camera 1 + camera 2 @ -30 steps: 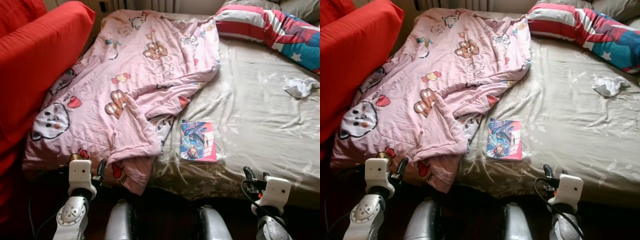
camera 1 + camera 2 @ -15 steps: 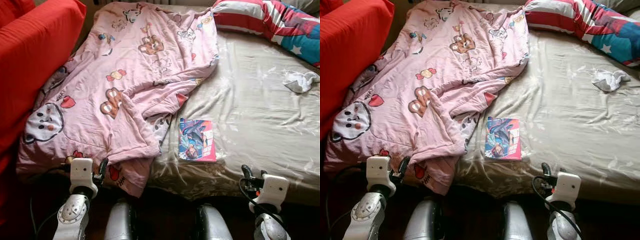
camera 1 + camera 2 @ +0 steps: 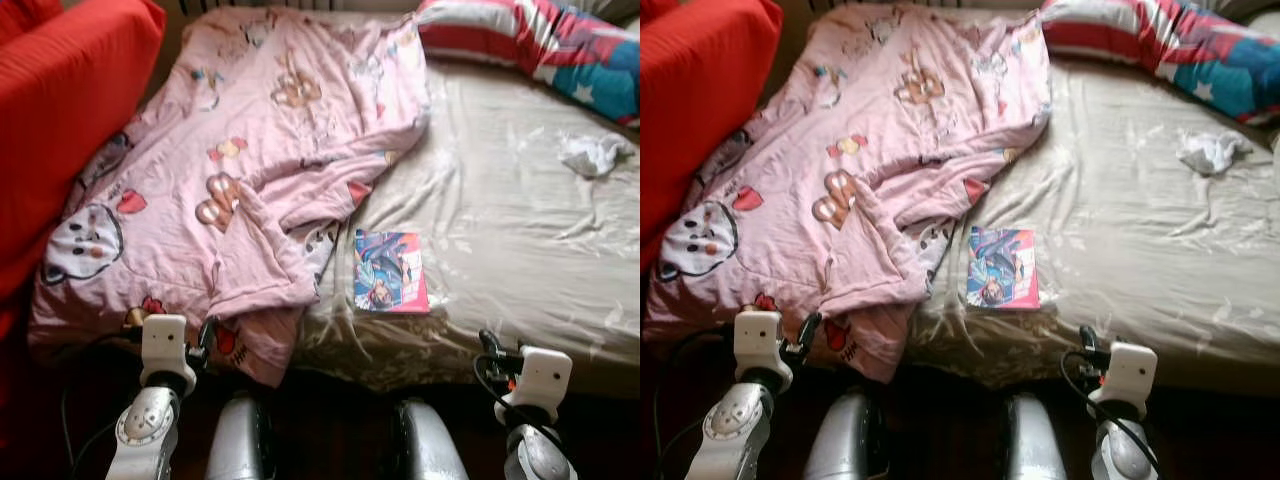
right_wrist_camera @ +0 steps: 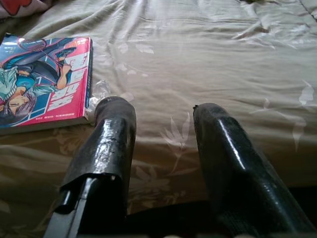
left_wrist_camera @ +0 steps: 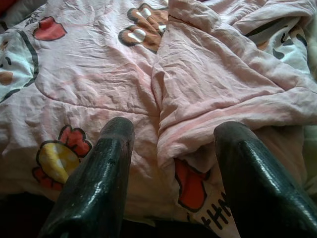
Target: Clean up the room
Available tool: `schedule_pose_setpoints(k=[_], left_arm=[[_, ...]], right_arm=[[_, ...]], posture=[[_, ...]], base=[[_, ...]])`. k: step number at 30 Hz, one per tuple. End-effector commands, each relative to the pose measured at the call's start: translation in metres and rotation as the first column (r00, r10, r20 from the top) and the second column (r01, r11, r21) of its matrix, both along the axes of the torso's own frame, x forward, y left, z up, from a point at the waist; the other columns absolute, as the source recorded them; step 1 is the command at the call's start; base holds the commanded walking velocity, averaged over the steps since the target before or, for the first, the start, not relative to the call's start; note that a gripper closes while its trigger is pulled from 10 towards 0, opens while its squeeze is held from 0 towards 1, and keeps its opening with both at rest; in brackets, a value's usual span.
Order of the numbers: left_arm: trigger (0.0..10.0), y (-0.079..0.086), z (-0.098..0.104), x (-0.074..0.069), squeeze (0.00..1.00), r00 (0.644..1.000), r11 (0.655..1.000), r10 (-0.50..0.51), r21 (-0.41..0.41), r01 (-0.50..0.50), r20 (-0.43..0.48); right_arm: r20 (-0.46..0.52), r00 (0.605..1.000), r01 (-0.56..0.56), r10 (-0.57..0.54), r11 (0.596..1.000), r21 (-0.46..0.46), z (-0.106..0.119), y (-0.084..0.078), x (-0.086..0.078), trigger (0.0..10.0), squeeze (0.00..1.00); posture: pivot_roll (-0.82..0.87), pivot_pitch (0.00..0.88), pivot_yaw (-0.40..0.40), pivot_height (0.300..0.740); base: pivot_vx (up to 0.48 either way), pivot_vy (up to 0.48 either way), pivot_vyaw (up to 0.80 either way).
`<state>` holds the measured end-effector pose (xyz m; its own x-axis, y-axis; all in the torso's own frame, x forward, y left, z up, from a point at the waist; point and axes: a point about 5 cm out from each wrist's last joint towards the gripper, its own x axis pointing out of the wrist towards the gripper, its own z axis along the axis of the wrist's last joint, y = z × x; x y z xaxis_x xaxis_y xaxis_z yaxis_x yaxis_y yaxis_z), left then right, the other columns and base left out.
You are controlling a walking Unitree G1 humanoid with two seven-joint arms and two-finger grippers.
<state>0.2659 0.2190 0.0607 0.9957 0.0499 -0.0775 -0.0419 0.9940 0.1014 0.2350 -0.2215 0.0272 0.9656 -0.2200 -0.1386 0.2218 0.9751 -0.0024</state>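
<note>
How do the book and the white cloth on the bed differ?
The book lies flat and square-edged near the foot of the bed, beside the pink blanket; the white cloth is crumpled into a lump farther up, near the striped pillow. The book has a colourful cover; the cloth is plain white. The book lies nearer the right gripper. Both rest loose on the beige sheet.
</note>
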Motion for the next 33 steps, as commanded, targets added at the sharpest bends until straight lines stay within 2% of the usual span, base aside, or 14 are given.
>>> schedule_pose_setpoints(k=[1,13,22,33], left_arm=[[10.0,0.001,-0.004,-0.003,0.0,1.0,1.0,0.002,-0.01,-0.002,-0.023],[10.0,0.001,-0.007,-0.005,0.0,0.999,1.0,0.012,-0.022,-0.013,-0.042],[10.0,0.001,-0.005,-0.002,0.0,0.999,1.0,0.002,-0.021,-0.003,-0.044],[10.0,0.001,-0.001,0.004,0.0,0.999,1.0,-0.005,-0.015,0.005,-0.032]], right_arm=[[-0.024,1.0,0.005,-0.005,1.0,0.006,-0.006,0.001,-0.005,10.0,0.0],[-0.051,0.999,0.009,-0.009,1.0,-0.008,-0.012,0.0,-0.008,10.0,0.0],[-0.072,0.997,0.0,0.0,1.0,-0.009,-0.017,0.002,-0.008,10.0,0.0],[-0.081,0.997,-0.004,0.004,1.0,-0.002,-0.02,0.006,0.001,10.0,0.0]], posture=[[-0.06,0.217,0.033,0.593],[-0.06,0.223,0.032,0.593],[-0.05,0.224,0.036,0.593],[-0.03,0.208,0.044,0.593]], base=[[0.0,0.0,0.0],[0.0,0.0,0.0],[0.307,0.0,0.0],[0.319,0.0,0.0]])
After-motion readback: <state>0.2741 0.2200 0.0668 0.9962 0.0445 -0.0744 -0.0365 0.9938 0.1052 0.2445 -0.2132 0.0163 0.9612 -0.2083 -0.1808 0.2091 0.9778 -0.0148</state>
